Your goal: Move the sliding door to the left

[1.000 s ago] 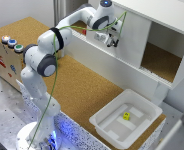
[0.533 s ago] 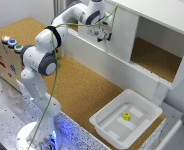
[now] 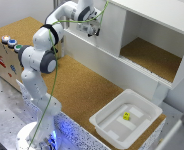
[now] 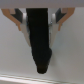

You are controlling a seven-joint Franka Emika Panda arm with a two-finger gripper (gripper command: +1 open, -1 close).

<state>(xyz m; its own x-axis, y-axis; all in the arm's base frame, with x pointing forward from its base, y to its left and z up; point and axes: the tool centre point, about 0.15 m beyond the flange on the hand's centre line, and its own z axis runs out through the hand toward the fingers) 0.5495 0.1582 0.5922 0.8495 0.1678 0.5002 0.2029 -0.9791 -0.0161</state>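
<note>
The sliding door (image 3: pixel 112 31) is a flat white panel covering the left half of the white cabinet (image 3: pixel 157 14) in the exterior view. The right half stands open and shows a cork floor (image 3: pixel 152 55). My gripper (image 3: pixel 94 32) is at the door's face near its left part, and the arm hides the handle there. In the wrist view the black handle (image 4: pixel 40 42) sits between my two fingers (image 4: pixel 20 17), which close on it, with my gripper (image 4: pixel 40 19) against the white door (image 4: pixel 67 55).
A white plastic bin (image 3: pixel 104 122) holding a small yellow object (image 3: pixel 126 116) sits on the cork tabletop (image 3: pixel 87 85) at the front right. A wooden box with coloured buttons (image 3: pixel 7 52) stands at the exterior view's left, beside the arm's base (image 3: pixel 39 135).
The gripper and the door have moved toward the exterior view's left. The open part of the cabinet on the right has grown wider.
</note>
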